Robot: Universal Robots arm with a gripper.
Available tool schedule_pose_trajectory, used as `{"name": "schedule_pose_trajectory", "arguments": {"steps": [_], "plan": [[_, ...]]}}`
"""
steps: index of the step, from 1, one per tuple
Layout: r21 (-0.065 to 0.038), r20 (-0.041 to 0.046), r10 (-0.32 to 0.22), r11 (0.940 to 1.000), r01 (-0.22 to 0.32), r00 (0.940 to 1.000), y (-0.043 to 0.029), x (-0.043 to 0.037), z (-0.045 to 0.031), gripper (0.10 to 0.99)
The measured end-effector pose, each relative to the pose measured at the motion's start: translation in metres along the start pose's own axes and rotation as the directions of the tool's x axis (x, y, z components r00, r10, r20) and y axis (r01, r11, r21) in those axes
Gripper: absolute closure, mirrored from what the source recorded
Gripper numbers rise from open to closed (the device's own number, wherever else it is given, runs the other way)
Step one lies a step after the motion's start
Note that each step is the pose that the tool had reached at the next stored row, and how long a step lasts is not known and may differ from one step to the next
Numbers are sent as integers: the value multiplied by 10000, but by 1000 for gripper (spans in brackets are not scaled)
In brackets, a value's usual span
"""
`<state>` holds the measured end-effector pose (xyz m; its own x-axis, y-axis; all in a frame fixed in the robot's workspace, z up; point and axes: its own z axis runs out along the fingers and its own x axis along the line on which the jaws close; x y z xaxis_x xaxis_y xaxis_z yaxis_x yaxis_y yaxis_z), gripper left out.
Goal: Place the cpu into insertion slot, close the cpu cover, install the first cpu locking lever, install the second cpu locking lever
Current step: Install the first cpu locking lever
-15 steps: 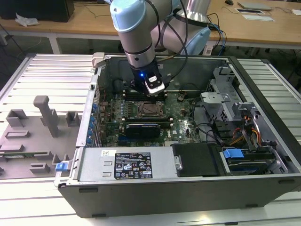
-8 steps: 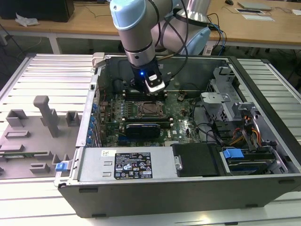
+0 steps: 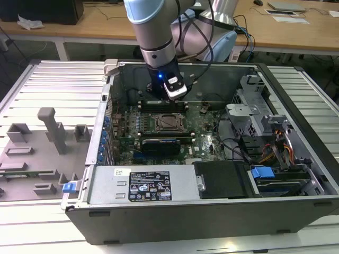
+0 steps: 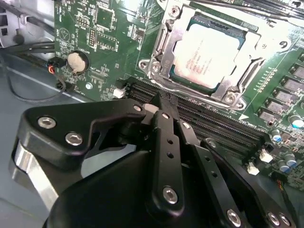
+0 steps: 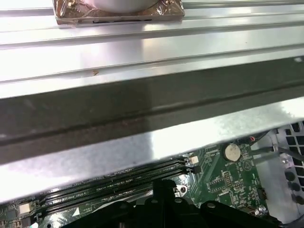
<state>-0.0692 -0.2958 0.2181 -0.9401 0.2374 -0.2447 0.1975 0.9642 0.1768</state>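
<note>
1. In the exterior view, the open computer case [image 3: 212, 201] lies on a ribbed metal table [image 3: 53, 95]. The arm [image 3: 153, 32] reaches down into it near the case's far wall. The gripper [image 3: 168, 100] hangs over the memory slots [image 3: 159, 105], just beyond the insertion slot [image 3: 170, 123] at the middle of the motherboard [image 3: 201, 132]. The cpu [image 3: 171, 122] sits in that slot. A long black expansion card [image 3: 161, 144] lies just on the near side of the socket. The power supply [image 3: 143, 185] and a black drive bay [image 3: 222, 179] run along the case's near wall, and bundled cables [image 3: 270, 140] crowd the end at the exterior view's right. A grey fixture block [image 3: 45, 143] stands on the table beside the case.

2. In the second wrist view, the gripper [image 4: 162, 102] has its black fingers [image 4: 164, 123] clenched together with nothing between them, their tips over the memory slots [image 4: 209, 121]. Just past them the cpu [image 4: 205, 54] lies seated in the insertion slot [image 4: 164, 45], framed by the cpu cover [image 4: 237, 85], which lies down around the chip. A coin cell [image 4: 77, 61] sits toward the board's edge, beside a few loose wires [image 4: 28, 50].

3. In the first wrist view, the case's metal wall [image 5: 142, 99] blocks most of the sight. Below it show the gripper [image 5: 164, 187], the memory slots [image 5: 109, 183] and the coin cell [image 5: 232, 152].
</note>
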Motion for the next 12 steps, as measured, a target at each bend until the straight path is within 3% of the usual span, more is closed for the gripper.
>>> {"name": "schedule_pose_trajectory", "arguments": {"steps": [3,5,6,7,8,9,12], "plan": [[12,-30,2,10000,-2,10000,0,-1,0,980],[107,-413,54,9999,-49,9991,3,-14,6,980],[175,-685,88,9998,-76,9976,6,-30,11,980],[220,-863,115,9997,-96,9962,8,-41,15,980],[292,-1132,154,9995,-122,9935,12,-59,22,980],[320,-1234,168,9994,-130,9922,13,-64,23,980],[322,-1245,170,9994,-131,9921,10,-65,23,980]]}}
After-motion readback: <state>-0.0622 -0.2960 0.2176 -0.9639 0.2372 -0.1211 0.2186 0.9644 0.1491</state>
